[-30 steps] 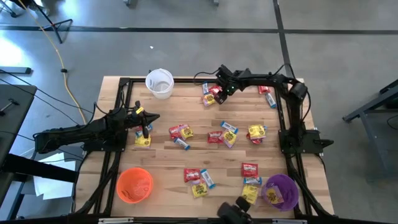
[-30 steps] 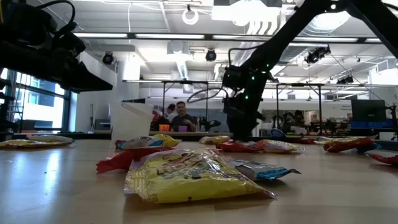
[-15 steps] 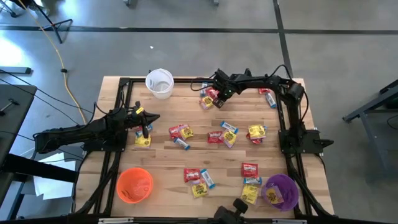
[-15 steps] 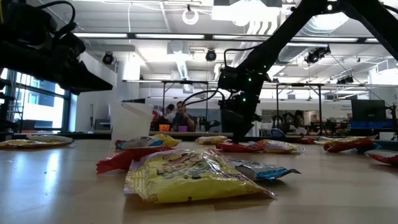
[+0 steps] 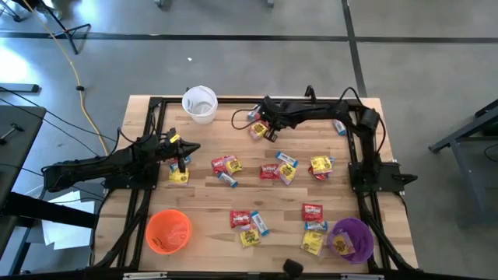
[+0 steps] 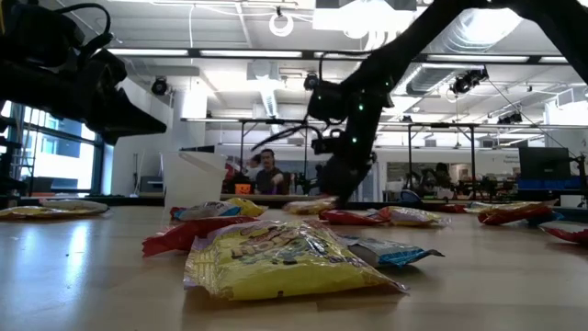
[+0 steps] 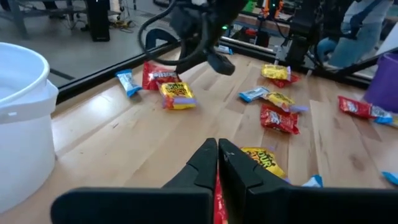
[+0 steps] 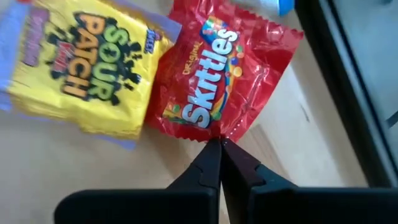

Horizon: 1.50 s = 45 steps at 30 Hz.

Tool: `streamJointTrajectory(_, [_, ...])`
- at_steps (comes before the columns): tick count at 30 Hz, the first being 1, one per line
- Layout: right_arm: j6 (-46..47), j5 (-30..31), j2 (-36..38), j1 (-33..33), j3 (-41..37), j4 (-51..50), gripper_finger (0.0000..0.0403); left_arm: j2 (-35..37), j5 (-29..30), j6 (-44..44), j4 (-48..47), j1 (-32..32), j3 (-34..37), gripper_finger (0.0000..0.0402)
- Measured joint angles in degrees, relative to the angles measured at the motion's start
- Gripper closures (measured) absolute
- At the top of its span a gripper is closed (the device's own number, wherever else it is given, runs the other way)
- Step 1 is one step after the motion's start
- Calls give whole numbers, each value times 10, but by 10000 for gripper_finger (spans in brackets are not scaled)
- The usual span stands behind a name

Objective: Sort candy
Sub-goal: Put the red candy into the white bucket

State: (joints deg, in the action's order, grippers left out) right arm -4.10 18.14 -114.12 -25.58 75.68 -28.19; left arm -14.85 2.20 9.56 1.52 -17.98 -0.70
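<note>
Candy packets in red, yellow and blue-and-white lie scattered flat over the wooden table (image 5: 233,198). My right gripper (image 8: 219,144) is near the far edge, slanting down, shut at a red candy packet (image 8: 217,74) that lies beside a yellow packet (image 8: 81,68); in the high view this gripper (image 5: 268,129) is just right of that pair (image 5: 256,129). My left gripper (image 7: 217,148) waits shut above the table's left side (image 5: 184,162), over a yellow packet (image 5: 179,176). My right gripper pinches the red packet's crimped end edge (image 8: 214,134) between its two fingertips. The fingers come slanting down from the table's right side. The packet lies flat on the table, label up, with the yellow packet against its side.
A white cup (image 5: 200,103) stands at the far left, an orange cup (image 5: 169,231) at the near left, and a purple cup (image 5: 350,239) at the near right. Black frame rails (image 5: 354,140) run along the table's sides. People show in the room beyond (image 6: 266,170).
My right gripper has swung toward the table's left edge along the far side, its wrist rolling, and now stands just right of the red and yellow packets that it was over a second ago.
</note>
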Motion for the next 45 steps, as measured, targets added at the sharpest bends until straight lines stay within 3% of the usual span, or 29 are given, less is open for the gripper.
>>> streamJointTrajectory(14, [-56, 118, 60, 105, 1, 57, 403, -1, 27, 9, 29, 0, 0, 311])
streamJointTrajectory(31, [-205, 103, 59, 215, 1, 260, 403, -119, 30, 79, 168, 0, 0, 204])
streamJointTrajectory(39, [-250, 103, 59, 250, 1, 320, 403, -188, 21, 68, 245, 0, 0, 194])
streamJointTrajectory(45, [-276, 102, 59, 268, 1, 353, 403, -232, -41, 84, 303, 0, -6, 194])
